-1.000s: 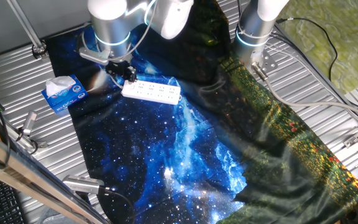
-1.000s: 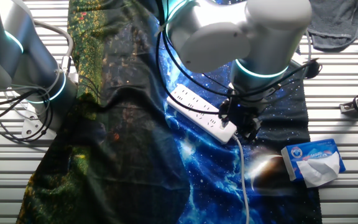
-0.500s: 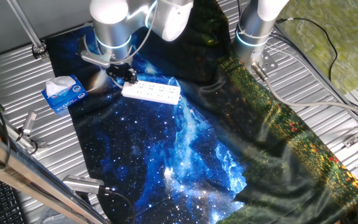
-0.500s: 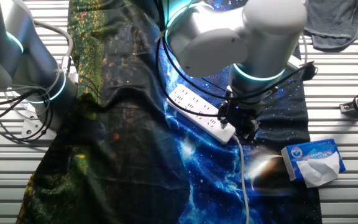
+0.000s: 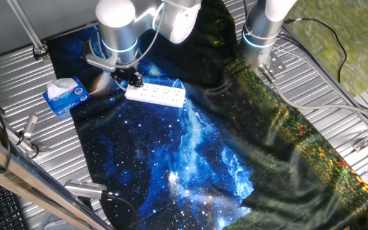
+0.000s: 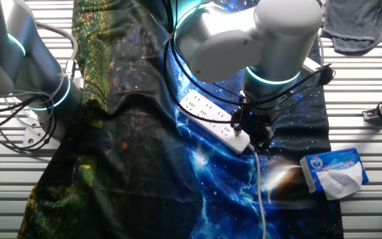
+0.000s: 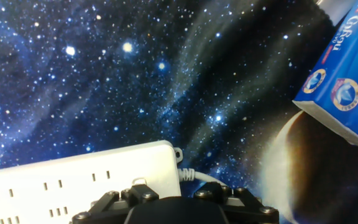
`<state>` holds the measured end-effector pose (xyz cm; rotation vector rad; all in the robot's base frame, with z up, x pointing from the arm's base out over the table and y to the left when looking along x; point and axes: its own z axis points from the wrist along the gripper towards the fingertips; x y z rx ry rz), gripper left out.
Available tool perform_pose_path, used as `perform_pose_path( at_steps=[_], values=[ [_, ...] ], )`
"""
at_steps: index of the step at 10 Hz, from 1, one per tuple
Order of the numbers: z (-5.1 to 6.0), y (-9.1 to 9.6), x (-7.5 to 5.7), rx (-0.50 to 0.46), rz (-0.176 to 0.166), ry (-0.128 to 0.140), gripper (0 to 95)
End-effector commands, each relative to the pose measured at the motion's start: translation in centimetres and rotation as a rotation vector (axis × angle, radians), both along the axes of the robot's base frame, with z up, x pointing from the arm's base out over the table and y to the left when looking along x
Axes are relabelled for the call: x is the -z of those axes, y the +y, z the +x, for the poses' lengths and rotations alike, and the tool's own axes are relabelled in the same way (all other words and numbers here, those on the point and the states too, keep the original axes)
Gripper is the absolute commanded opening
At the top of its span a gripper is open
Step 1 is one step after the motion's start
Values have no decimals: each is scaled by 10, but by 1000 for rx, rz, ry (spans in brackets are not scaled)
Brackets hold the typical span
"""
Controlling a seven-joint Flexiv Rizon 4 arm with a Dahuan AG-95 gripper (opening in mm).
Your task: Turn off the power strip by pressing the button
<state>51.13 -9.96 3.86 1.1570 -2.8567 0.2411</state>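
We see the strip (image 5: 156,93) lying flat on a starry blue cloth (image 5: 165,160) that covers the slatted metal worktop (image 5: 18,83). In one fixed view the hand (image 5: 127,76) sits right over the strip's cord end, the end that faces the tissue pack (image 5: 66,96), and its dark tip overlaps that end of the white bar. In the other fixed view the hand (image 6: 254,129) again stands at the end of the strip (image 6: 212,120), where the white cord (image 6: 262,199) leaves it and trails down the cloth (image 6: 231,192) toward the lower edge; the tissue pack (image 6: 335,172) lies apart from the strip, past the hand. In the hand view the strip (image 7: 73,180) fills the lower left, its rounded end and cord stub just above the black body of the hand (image 7: 176,208), with rows of small slots showing along its face; the tissue pack (image 7: 347,87) is at the upper right, well apart from the strip. The hand is partly open, but since no view shows its fingertips clearly, we cannot tell whether it touches the strip. A second arm (image 6: 18,60) stands at the far side, partly under a dark flowered cloth (image 6: 105,133).
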Motion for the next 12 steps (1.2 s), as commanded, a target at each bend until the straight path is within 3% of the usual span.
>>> perform_pose_path(
  at_steps=[1,7,8,10,11,12],
  values=[
    [0,0,1,1,-1,-4,570],
    [3,1,11,1,-5,2,570],
    [2,2,5,1,7,2,570],
    [0,6,-20,3,-4,6,570],
    [-1,10,-36,14,-6,4,380],
    [0,11,-40,23,-13,-2,380]
  ],
)
